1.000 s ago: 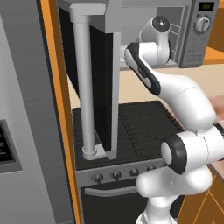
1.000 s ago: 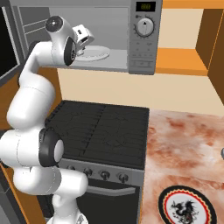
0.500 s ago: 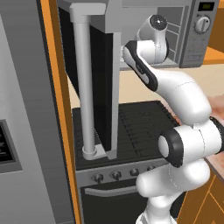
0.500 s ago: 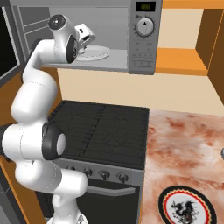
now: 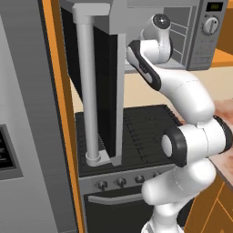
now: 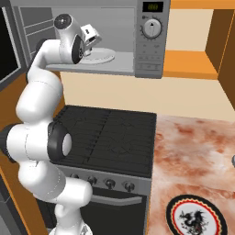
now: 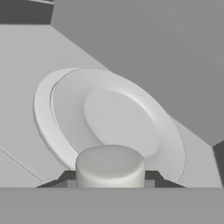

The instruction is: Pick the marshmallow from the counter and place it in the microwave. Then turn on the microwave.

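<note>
While the arm reaches into the open microwave (image 6: 151, 55), the gripper (image 7: 110, 178) squeezes the marshmallow (image 7: 110, 166) between its two tips, partly closed, over the white plate (image 7: 118, 127) inside — door (image 5: 98, 86) swung wide, stove (image 6: 110, 137) below, counter (image 6: 193, 156) beside it.

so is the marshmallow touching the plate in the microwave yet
Cannot tell. In the hand view the marshmallow sits between the fingertips, overlapping the plate's near rim, with no visible gap or contact.
</note>
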